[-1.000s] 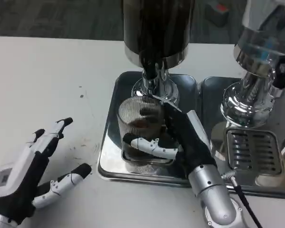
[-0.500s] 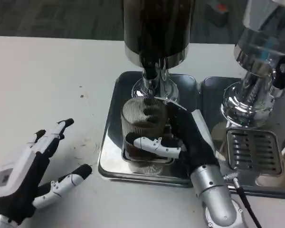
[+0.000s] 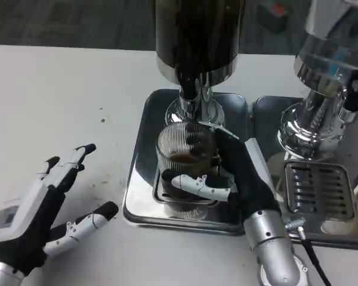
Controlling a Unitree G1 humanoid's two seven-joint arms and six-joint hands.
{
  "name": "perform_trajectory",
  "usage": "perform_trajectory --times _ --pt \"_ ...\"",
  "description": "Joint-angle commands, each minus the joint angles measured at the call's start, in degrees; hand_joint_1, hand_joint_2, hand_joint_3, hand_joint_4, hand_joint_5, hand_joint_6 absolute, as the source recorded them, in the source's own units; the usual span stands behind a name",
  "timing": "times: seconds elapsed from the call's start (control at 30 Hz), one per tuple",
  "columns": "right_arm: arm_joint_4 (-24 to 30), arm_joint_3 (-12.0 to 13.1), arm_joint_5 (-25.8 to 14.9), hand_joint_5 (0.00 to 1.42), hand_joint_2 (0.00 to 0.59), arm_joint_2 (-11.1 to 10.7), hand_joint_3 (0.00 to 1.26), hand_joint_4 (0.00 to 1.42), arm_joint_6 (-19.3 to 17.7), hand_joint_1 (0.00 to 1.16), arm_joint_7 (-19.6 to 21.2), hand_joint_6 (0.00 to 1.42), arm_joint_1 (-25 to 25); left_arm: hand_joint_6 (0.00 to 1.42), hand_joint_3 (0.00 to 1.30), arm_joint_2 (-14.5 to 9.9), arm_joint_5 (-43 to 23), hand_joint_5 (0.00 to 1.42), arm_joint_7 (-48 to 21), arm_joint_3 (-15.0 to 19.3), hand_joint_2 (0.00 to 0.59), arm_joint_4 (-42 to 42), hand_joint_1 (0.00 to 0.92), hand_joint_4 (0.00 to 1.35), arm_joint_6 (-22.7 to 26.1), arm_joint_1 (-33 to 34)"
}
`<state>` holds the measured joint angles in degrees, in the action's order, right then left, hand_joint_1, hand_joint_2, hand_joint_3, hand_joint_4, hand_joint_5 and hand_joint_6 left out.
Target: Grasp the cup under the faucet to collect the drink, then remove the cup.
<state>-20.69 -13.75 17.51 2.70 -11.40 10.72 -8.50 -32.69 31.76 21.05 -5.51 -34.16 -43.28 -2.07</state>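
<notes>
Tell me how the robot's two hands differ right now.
The right hand grips the ribbed glass cup on the steel tray under the faucet; the left hand holds nothing. The right hand's fingers wrap the cup; the left hand's are spread over the white table. Both have white-and-black fingers.

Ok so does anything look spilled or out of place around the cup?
No spill shows. The ribbed glass cup stands upright on the steel tray under the faucet, held by the right robot hand. Small dark specks dot the table.

White table (image 3: 59, 89) bears two steel drip trays (image 3: 140, 179), side by side
</notes>
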Motion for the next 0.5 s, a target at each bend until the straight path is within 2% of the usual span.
perform_trajectory --times 0.03,0.27,0.5 --pt "3.06 0.59 -0.05 0.43 0.266 -0.05 0.49 0.43 -1.15 1.03 0.66 0.63 0.7 0.01 0.09 -0.57 0.23 0.19 -0.74 -0.81 0.143 -1.0 0.0 0.06 -0.73 0.84" --pt "5.19 1.21 -0.64 0.47 0.266 -0.94 0.49 0.45 -1.16 1.03 -0.32 0.66 2.59 0.01 0.09 -0.41 0.25 0.2 -1.11 -1.53 0.144 -2.53 0.0 0.06 -1.42 2.08" --pt "8.22 1.56 -0.75 0.47 0.257 -1.97 0.49 0.46 -0.89 1.04 -2.1 0.66 4.27 0.01 0.09 -1.49 4.32 0.19 1.05 -3.01 0.135 -1.31 0.0 0.04 -0.84 2.28"
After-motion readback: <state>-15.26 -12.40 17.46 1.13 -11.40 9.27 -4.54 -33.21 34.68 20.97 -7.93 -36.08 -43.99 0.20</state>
